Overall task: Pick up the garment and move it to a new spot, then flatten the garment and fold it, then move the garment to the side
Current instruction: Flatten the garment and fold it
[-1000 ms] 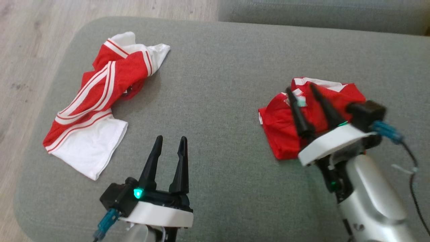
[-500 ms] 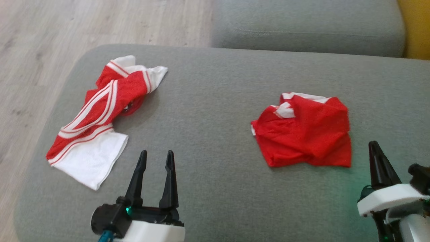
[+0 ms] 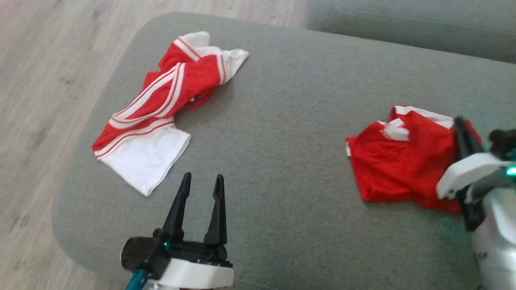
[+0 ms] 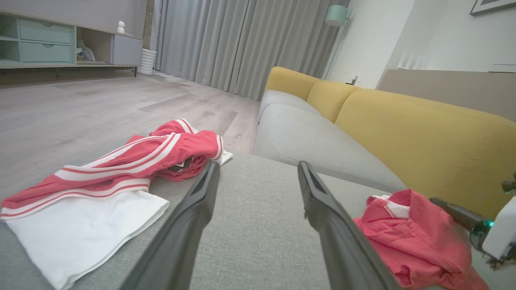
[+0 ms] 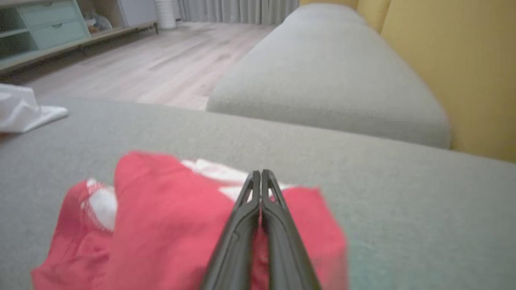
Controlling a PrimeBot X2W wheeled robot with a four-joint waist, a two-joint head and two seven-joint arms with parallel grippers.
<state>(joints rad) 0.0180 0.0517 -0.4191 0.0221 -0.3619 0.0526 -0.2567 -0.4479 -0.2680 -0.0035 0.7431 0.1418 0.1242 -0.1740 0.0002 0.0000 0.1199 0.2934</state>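
Hovering over the near edge of the grey cushion (image 3: 282,121) with the left gripper (image 3: 203,177), fingers spread wide, nothing between them. No change there from a second ago.

Sliding across to the cushion's right side and finding the right gripper (image 3: 459,121) snapped shut, fingers pressed flat together, no cloth seen pinched between them in the right wrist view. Wide open a second ago, planted over the folded red garment (image 3: 399,165); pulled clear half a second ago; now closed and back above that garment's right edge. Cannot tell whether touching the cloth or just clear of it. Allowing too for a swung head camera, so no calling either garment moved.

Resting on the cushion's right side, then, that red bundle: compact, white trim along its far edge. Looks folded and set aside, so probably the closing step all but done, perhaps one last nudge with closed fingers to come.

Reaching further, toward the cushion's far left corner: striped red-and-white garment (image 3: 161,100), crumpled, white end nearest, well apart from both grippers. Likely next for a pick-up, with the open left gripper nicely placed for it.

Beyond the cushion's far edge, a second grey seat (image 3: 403,24); off its left side, wooden floor (image 3: 48,60).
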